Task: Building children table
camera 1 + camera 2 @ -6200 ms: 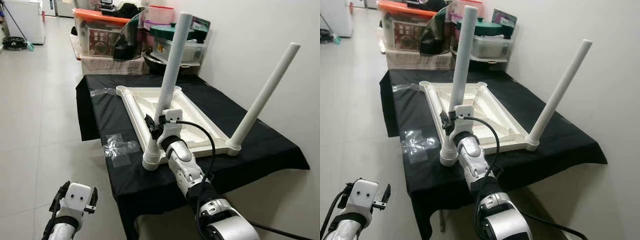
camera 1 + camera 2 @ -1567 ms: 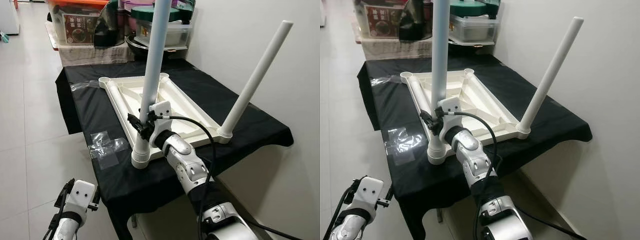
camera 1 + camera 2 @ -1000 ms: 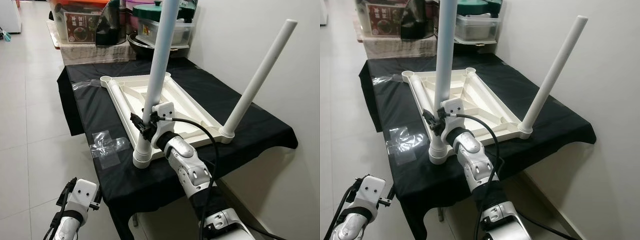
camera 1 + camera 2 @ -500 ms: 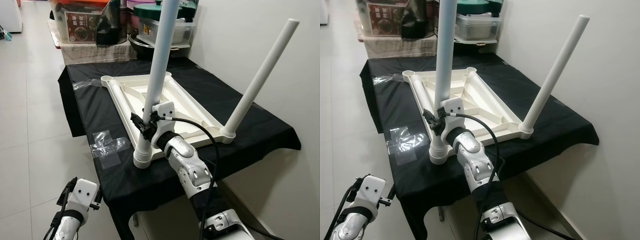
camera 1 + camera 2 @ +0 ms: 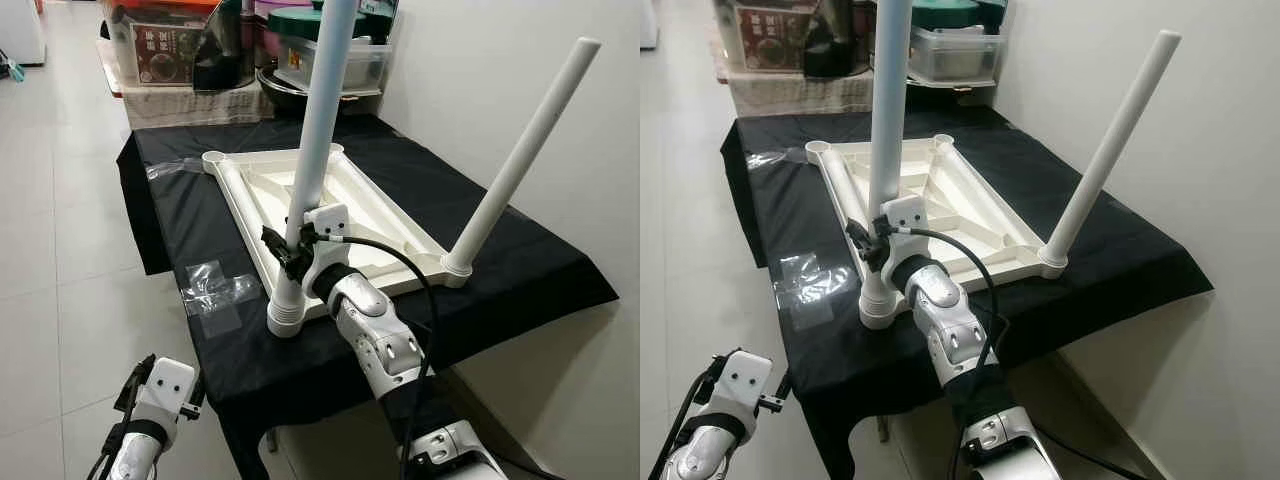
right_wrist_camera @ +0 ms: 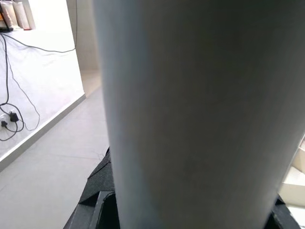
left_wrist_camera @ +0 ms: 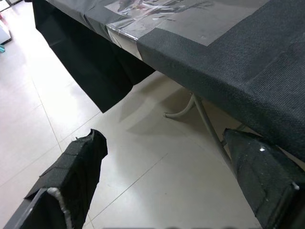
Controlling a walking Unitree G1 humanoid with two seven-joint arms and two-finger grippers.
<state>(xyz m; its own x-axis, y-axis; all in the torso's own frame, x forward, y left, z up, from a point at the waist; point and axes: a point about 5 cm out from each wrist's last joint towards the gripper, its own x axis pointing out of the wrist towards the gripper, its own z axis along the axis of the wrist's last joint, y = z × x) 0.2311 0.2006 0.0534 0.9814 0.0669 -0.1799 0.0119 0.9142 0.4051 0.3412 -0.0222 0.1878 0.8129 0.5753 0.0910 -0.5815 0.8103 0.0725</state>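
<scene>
While the left gripper (image 5: 128, 383) hangs idle below the black-clothed table's (image 5: 190, 215) near edge, fingers spread wide on nothing, clear crumpled tape (image 5: 215, 290) sits on the cloth near that edge. Right gripper (image 5: 285, 252) is clamped around the near white plastic leg (image 5: 318, 140), low down, just above its socket at the near left corner of the upside-down white plastic tabletop (image 5: 330, 215). A second white leg (image 5: 520, 150) stands tilted at the near right corner. Risk: if the clamped leg isn't fully seated, letting go could tip it over; pushing sideways could drag the tabletop off the edge.
</scene>
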